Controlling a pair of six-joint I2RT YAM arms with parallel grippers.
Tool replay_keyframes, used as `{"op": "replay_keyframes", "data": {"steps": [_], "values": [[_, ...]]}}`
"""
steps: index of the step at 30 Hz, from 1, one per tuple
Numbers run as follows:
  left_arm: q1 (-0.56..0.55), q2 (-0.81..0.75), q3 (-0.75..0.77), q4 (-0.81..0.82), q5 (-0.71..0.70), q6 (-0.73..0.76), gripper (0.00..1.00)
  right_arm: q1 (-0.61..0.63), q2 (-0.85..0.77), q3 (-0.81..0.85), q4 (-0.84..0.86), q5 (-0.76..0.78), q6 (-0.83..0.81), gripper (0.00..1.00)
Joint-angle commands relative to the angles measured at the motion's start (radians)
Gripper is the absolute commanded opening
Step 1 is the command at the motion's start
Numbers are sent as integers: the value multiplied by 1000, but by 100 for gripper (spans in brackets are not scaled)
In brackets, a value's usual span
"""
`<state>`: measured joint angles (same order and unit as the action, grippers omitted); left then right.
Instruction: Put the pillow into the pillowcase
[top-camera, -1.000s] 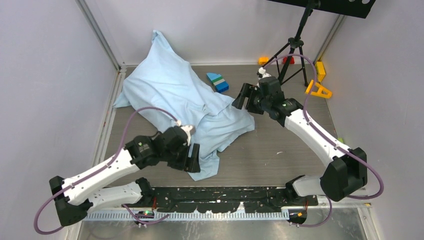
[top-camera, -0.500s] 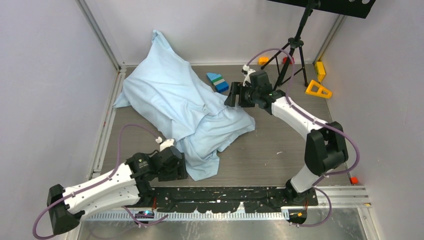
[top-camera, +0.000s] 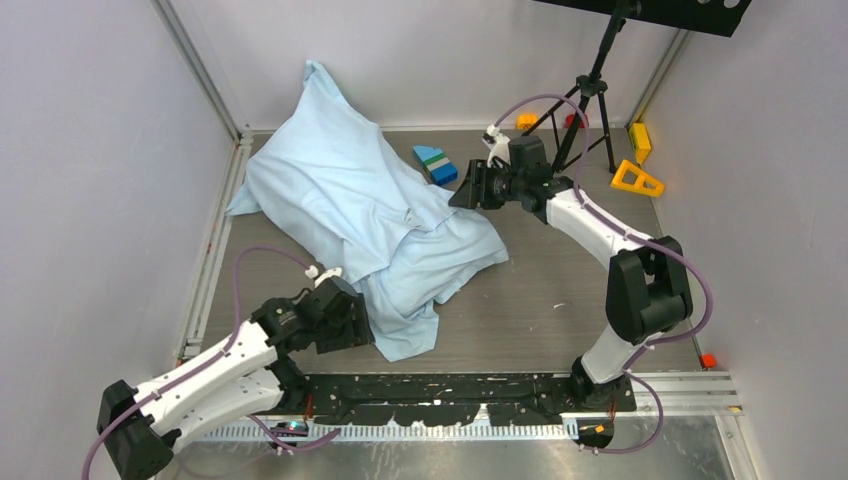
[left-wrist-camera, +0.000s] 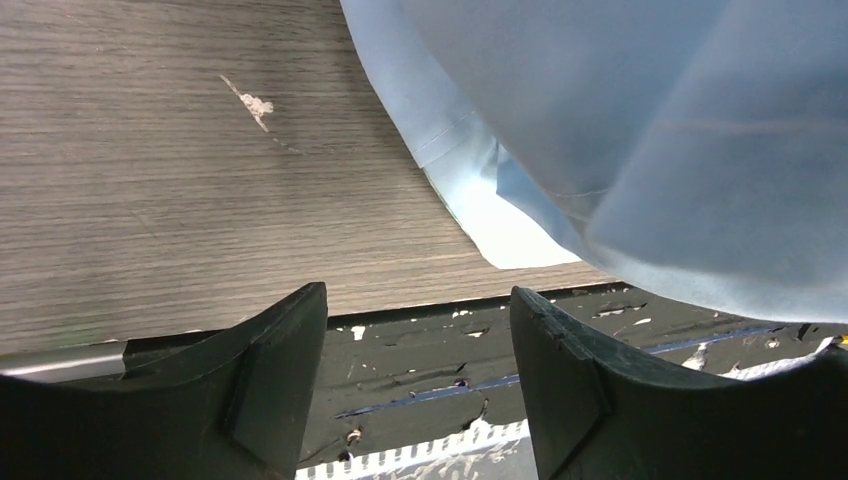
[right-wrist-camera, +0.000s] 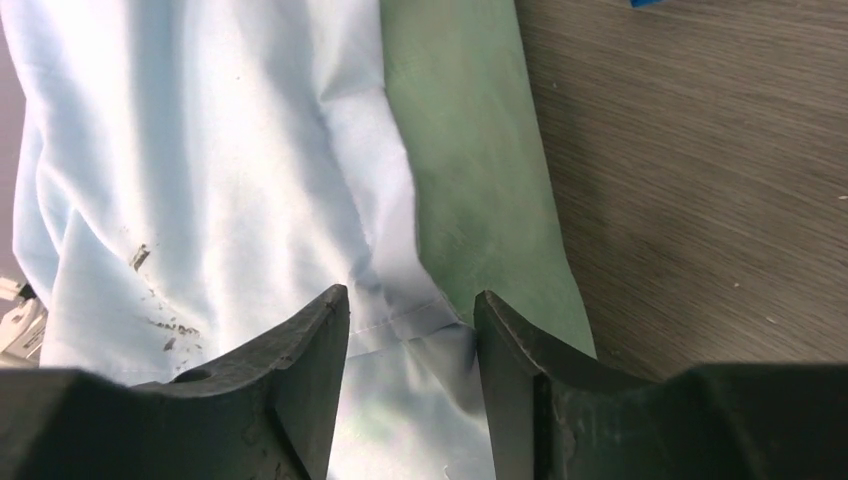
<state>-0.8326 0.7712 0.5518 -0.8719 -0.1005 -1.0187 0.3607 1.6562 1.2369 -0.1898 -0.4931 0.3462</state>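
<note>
Two shifts since a second ago. Left gripper (left-wrist-camera: 415, 300) now drawn back off the wrinkled light-blue cloth pillowcase (top-camera: 340, 190), just beside its near corner; jaws open, nothing between. Right gripper (right-wrist-camera: 410, 300) now swung in to the cloth's right edge, near blue-green toy blocks (top-camera: 435, 165); jaws apart over the hem, mint-green face showing. Pillowcase unmoved, heaped from wood-grain table (top-camera: 560, 290) up the back wall.
</note>
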Motion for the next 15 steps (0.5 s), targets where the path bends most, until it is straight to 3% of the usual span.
{"op": "replay_keyframes", "data": {"steps": [1,3,5,6,10,15], "values": [[34,-16,39,-2,38,42,68,-3,14,32,25,-83,-9,52],[62,-26,54,-15,46,62,68,-5,14,31,19,-87,-10,38],[99,-23,74,-29,70,92,68,-12,14,42,-7,-44,-10,8],[113,-17,80,-36,87,105,67,-22,16,54,-34,2,-10,1],[157,1,79,-23,136,138,65,-98,33,99,-169,277,27,0],[196,21,44,100,203,134,64,-131,46,71,-228,385,48,0]]}}
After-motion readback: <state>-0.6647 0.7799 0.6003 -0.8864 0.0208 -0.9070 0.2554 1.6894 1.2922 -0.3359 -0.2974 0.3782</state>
